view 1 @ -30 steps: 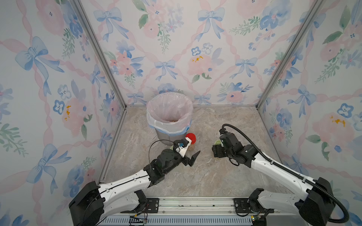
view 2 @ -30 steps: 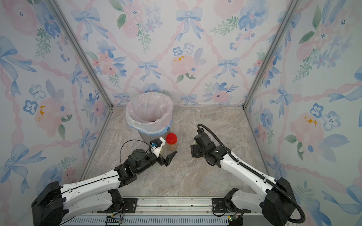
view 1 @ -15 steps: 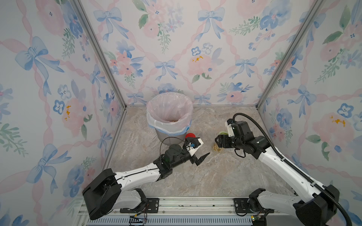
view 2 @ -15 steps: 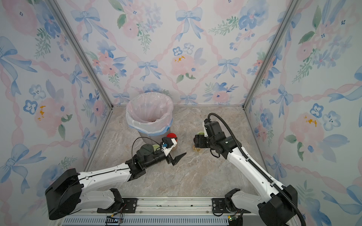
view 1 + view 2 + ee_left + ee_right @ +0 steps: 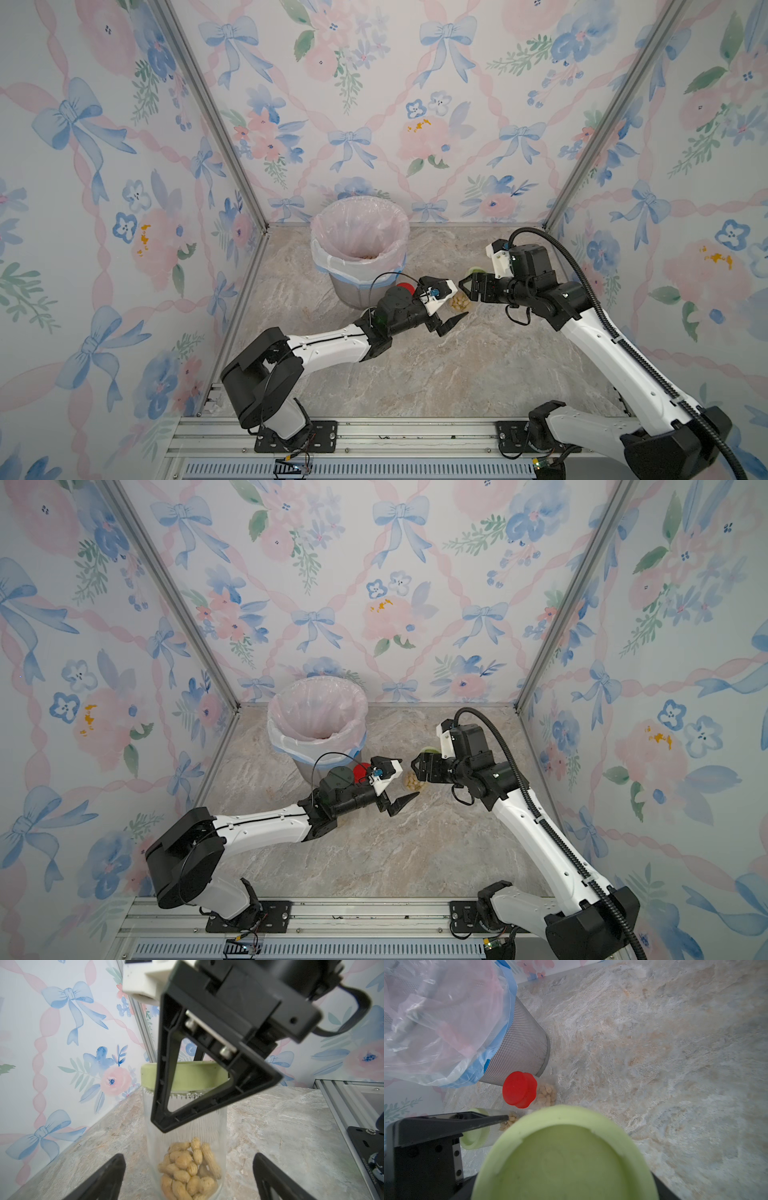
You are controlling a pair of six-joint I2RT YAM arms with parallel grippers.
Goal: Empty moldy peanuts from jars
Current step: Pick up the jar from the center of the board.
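right end effector (image 5: 468,285) on green-lidded jar (image 5: 197,1133)

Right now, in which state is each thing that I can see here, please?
held jar: green lid on, peanuts inside
right hand: shut on that green lid
left hand: open, straddling the held jar
red-lid jar: closed, peanuts inside
other green-lid jar: closed, peanuts inside
bin: open, bag-lined

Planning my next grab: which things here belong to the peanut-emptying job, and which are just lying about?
Job: gripped green-lidded jar, second green-lidded jar, red-lidded jar, peanuts, lined bin.
Not the job: marble table, floral walls, mounting rail.
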